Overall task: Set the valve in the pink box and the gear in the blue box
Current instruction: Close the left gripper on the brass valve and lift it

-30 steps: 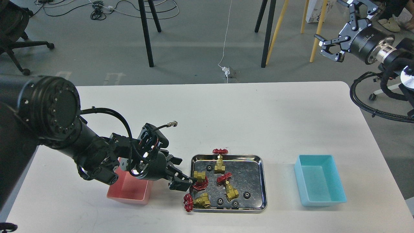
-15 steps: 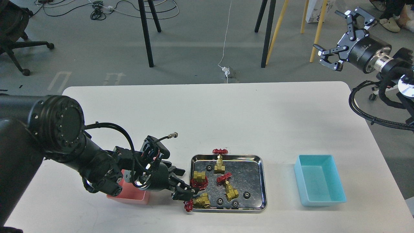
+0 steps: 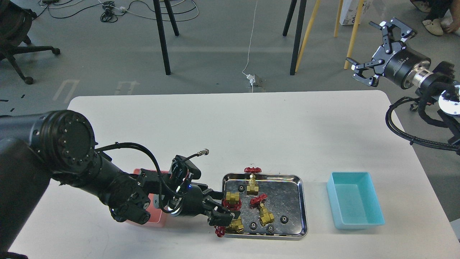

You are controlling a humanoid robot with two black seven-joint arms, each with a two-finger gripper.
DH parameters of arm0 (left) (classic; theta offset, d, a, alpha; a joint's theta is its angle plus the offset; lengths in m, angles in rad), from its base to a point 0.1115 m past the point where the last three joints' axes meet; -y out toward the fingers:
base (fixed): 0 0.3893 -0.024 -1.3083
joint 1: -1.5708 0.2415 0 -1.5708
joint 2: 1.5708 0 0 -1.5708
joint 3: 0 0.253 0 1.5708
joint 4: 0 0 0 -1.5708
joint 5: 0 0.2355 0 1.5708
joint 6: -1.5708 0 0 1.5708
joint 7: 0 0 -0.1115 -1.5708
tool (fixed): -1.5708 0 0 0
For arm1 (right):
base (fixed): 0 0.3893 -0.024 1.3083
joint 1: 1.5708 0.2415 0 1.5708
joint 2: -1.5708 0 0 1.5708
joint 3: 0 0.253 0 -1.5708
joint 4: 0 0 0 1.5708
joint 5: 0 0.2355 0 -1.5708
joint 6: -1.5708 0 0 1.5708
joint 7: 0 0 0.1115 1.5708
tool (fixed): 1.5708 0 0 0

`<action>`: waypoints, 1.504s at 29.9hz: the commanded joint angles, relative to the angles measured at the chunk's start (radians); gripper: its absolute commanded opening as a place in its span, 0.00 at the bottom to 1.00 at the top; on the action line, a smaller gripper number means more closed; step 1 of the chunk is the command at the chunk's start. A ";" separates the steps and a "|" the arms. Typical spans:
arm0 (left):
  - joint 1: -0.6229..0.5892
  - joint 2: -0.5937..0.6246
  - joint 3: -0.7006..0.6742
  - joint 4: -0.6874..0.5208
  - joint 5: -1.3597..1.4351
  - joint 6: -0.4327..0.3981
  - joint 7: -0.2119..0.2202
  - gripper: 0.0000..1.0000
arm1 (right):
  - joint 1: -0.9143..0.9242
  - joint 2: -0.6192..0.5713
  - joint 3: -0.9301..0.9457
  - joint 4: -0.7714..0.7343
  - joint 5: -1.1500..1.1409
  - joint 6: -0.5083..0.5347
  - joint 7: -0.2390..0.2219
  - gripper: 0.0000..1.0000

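Surface: white table (image 3: 251,122) on a grey floor, cables and chair legs behind.
Left gripper (image 3: 222,217): low over the tray's left rim, fingers around the front-left valve; probably pinching it, though dark fingers blur the contact.
Valve (image 3: 231,226): at the tray's front-left corner, lying on its side, red wheel poking over the rim toward the table.
Other valves: one just behind the gripper tips (image 3: 231,200), one mid-tray and tilted (image 3: 264,212), one at the back rim with its wheel uppermost (image 3: 252,180).
Gears (image 3: 284,219): small black ones scattered across the tray floor.
Tray (image 3: 303,212): shiny steel, between the two boxes.
Pink box (image 3: 158,216): left of the tray, mostly hidden under the left arm.
Blue box (image 3: 354,199): right of the tray, well apart.
Right gripper (image 3: 370,50): raised beyond the table's far right corner, fingers spread wide.
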 commanded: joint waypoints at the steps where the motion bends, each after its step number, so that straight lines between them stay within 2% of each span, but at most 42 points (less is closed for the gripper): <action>1: -0.002 0.000 0.005 0.027 0.002 0.000 0.000 0.89 | -0.004 -0.002 0.000 0.000 0.002 0.000 0.001 0.99; 14: -0.005 0.000 -0.068 0.030 0.016 0.000 0.000 0.86 | -0.018 -0.002 0.004 -0.005 0.002 0.000 0.006 0.99; 26: 0.003 0.002 -0.068 0.030 0.019 0.000 0.000 0.77 | -0.021 0.000 0.004 -0.005 0.002 0.000 0.008 0.99; 45: 0.009 0.028 -0.064 0.035 0.062 0.000 0.000 0.51 | -0.033 0.001 0.005 -0.005 0.002 0.000 0.011 0.99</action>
